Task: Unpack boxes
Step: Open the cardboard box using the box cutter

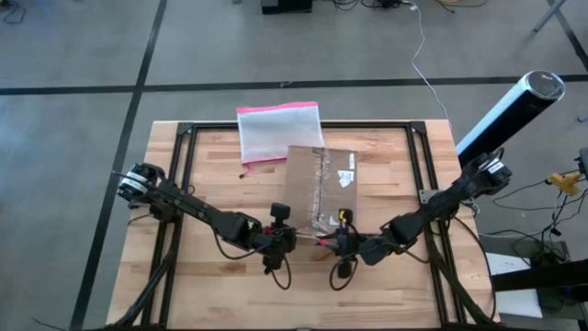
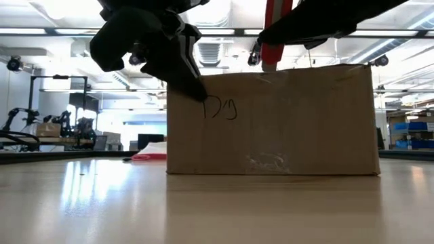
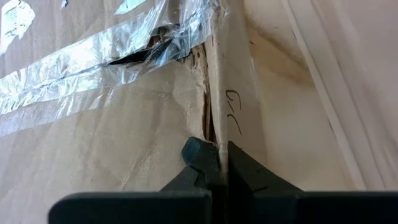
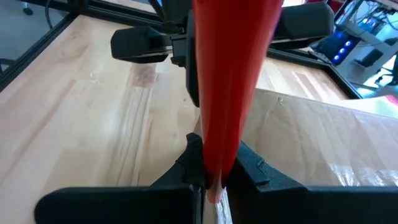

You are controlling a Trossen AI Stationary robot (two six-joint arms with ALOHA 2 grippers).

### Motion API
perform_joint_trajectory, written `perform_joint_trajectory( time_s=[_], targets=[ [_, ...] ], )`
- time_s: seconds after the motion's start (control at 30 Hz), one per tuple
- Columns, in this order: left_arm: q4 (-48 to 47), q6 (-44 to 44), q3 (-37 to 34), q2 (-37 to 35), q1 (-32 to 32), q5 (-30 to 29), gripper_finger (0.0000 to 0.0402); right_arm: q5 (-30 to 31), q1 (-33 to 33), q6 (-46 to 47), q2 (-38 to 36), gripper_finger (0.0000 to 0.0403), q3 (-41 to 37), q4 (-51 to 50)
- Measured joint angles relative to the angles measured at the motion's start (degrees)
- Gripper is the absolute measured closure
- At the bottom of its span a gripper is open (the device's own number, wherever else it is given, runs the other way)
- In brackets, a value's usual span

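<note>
Brown corrugated cardboard, taped along its seam, makes up the box [image 1: 318,189], which sits just past the middle of the butcher-block table [image 1: 386,285], its labelled end toward twelve o'clock and its near end toward six. The clear tape [image 3: 81,74] is already torn and crumpled near that near end, showing a dark gap in the seam, so the step in hand looks like opening the top rather than emptying it. The left gripper [image 3: 214,165] is clenched on the thin upright edge of a flap at the box's seven o'clock corner. The right gripper [image 4: 214,171] is closed on a red tool [image 4: 233,74], apparently a cutter, held at the box's five o'clock corner with its tip toward the seam. The next move probably calls for running the tool along the remaining tape toward twelve o'clock while the left gripper holds the flap steady, keeping the blade shallow. Both grippers crowd the near edge, almost side by side, so room between them is tight. Bare table lies open at three and nine o'clock of the box. At eleven o'clock, a pink-edged zip pouch [image 1: 278,133] lies beside the box's far corner, overhanging the table's far edge.
</note>
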Motion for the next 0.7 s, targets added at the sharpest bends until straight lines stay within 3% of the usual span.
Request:
perform_joint_trajectory(
  time_s=[0.7],
  targets=[
    [1.33, -0.34, 0.04, 0.02, 0.33, 0.46, 0.0401, -0.68, 1.50, 5.80, -3.84, 0.0393, 0.09, -9.06]
  ],
)
